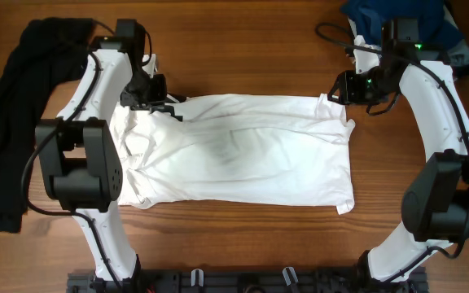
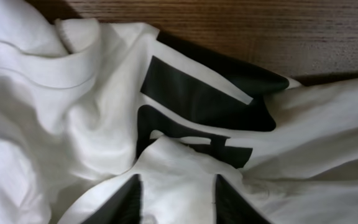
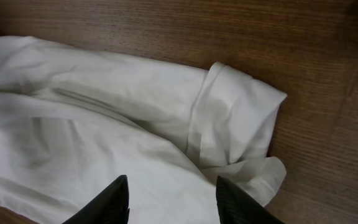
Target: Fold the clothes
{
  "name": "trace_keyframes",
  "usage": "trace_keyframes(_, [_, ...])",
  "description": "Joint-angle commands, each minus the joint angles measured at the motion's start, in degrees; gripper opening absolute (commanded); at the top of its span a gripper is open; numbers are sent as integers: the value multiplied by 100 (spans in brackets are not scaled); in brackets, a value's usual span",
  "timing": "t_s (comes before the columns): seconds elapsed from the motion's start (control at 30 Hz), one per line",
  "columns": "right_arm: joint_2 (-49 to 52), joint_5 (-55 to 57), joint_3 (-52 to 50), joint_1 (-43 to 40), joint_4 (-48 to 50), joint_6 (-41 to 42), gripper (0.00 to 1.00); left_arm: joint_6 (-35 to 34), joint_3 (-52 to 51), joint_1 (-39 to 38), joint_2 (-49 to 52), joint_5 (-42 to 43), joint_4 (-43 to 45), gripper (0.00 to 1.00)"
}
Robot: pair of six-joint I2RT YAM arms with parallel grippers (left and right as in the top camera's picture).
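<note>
The white T-shirt (image 1: 243, 155) lies spread across the wooden table, rumpled at its left end. My left gripper (image 1: 168, 107) is at the shirt's far left corner. In the left wrist view its fingers (image 2: 178, 199) are apart, with a ridge of white cloth rising between them just below the black printed mark (image 2: 197, 99). My right gripper (image 1: 338, 88) is at the shirt's far right corner. In the right wrist view its fingers (image 3: 173, 199) are apart over flat white cloth (image 3: 104, 106), next to a folded-over corner (image 3: 241, 118).
A black garment (image 1: 15, 122) lies heaped along the table's left edge. A blue garment (image 1: 414, 20) lies at the far right corner behind the right arm. Bare wood (image 1: 243, 244) shows in front of the shirt.
</note>
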Motion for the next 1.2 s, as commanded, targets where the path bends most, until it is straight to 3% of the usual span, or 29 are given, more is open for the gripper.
trace_keyframes(0.0, [-22, -4, -15, 7, 17, -120, 45, -1648, -719, -227, 109, -188, 321, 33])
trace_keyframes(0.13, [-22, -2, -15, 9, 35, -122, 46, -2361, -1019, -146, 109, -293, 839, 33])
trace_keyframes(0.47, [-22, 59, -15, 9, 61, -120, 46, -2638, -1016, 7, 107, -623, 1425, 34])
trace_keyframes(0.5, [-22, 59, -15, 9, 68, -122, 46, -2638, -1016, 46, 107, -623, 1353, 32])
trace_keyframes(0.57, [-22, 57, -15, 9, 83, -120, 46, -2634, -1016, 59, 107, -623, 1093, 13])
trace_keyframes(0.8, [-22, 52, -15, 9, 131, -111, 46, -2632, -1005, 59, 101, -625, 1287, 4])
trace_keyframes(1.0, [-22, 33, -15, 9, 256, -101, 46, -2308, 553, 59, -533, -669, 1102, 4])
trace_keyframes(1.17, [-20, 35, -15, 9, 177, 199, 46, -2155, 1047, 48, -745, -667, 1897, 4])
